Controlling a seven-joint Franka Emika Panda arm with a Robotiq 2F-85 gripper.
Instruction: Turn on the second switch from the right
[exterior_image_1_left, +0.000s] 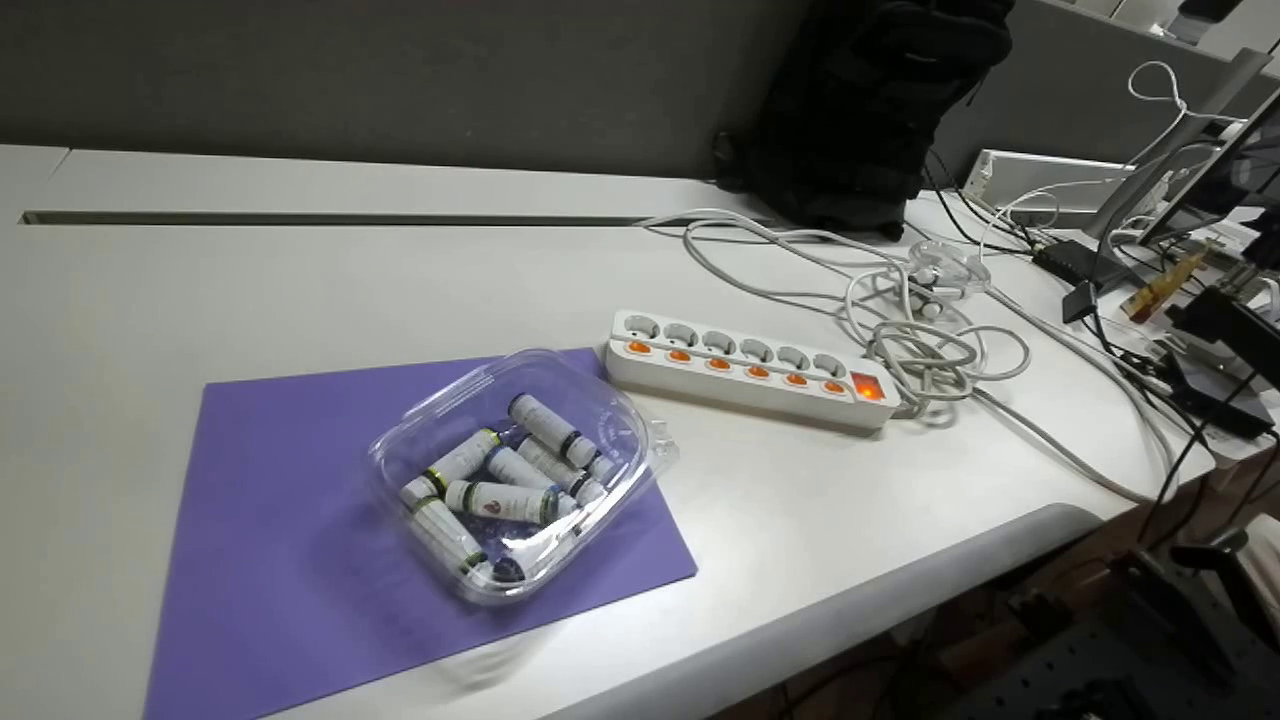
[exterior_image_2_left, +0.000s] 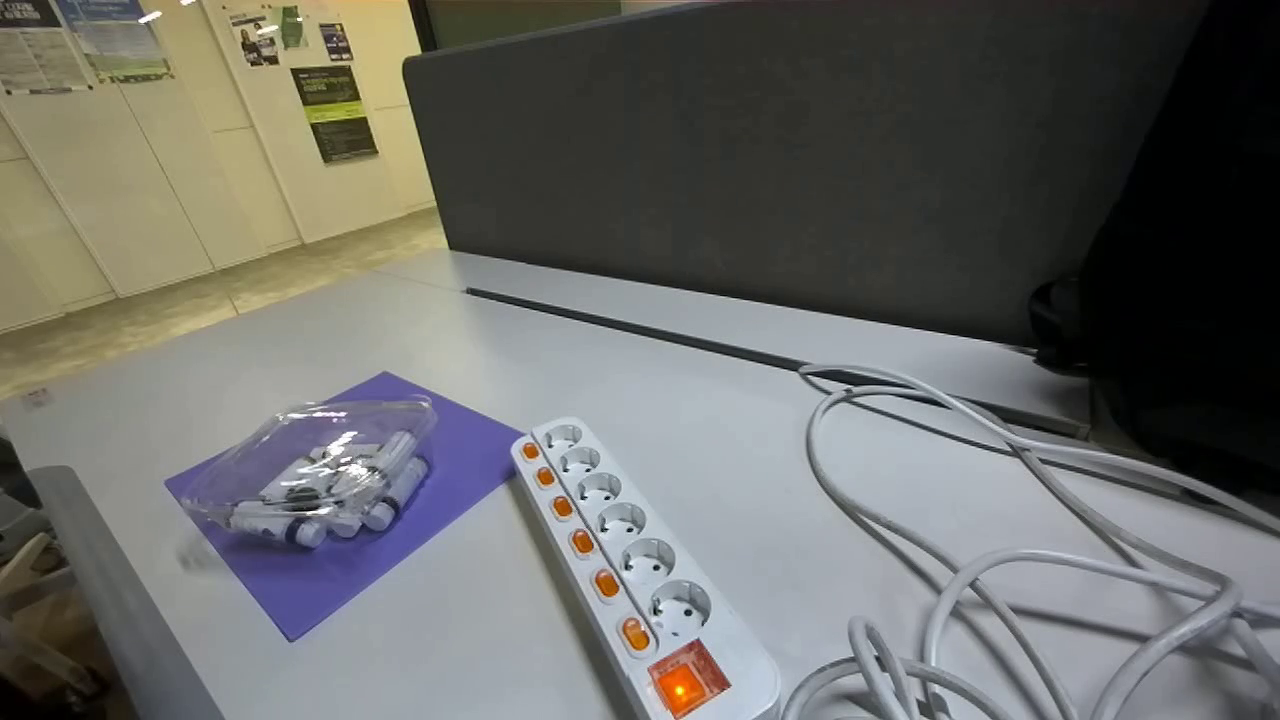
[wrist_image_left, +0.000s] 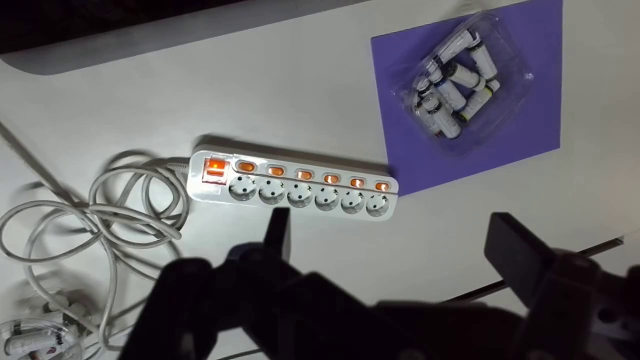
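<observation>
The white power strip (exterior_image_1_left: 735, 397) lies on the desk with a row of small orange rocker switches. It also shows in an exterior view (exterior_image_2_left: 730, 640) and the wrist view (wrist_image_left: 197, 189). Counted from the right in an exterior view, the second switch from the right (exterior_image_1_left: 796, 380) is one in from the large lit red switch (exterior_image_1_left: 867, 387). The same switch shows in an exterior view (exterior_image_2_left: 606, 584) and the wrist view (wrist_image_left: 276, 171). Whether it is on or off, I cannot tell. My gripper (wrist_image_left: 390, 214) is open and empty, apart from the strip; the exterior views do not show it.
A clear plastic box (exterior_image_1_left: 535, 470) with several small bottles stands on a purple sheet (exterior_image_1_left: 290, 520) beside the strip's far end. Loose grey cables (exterior_image_1_left: 930, 350) coil at the lit end. A black backpack (exterior_image_1_left: 850, 110) stands at the back against a dark partition (exterior_image_1_left: 350, 80).
</observation>
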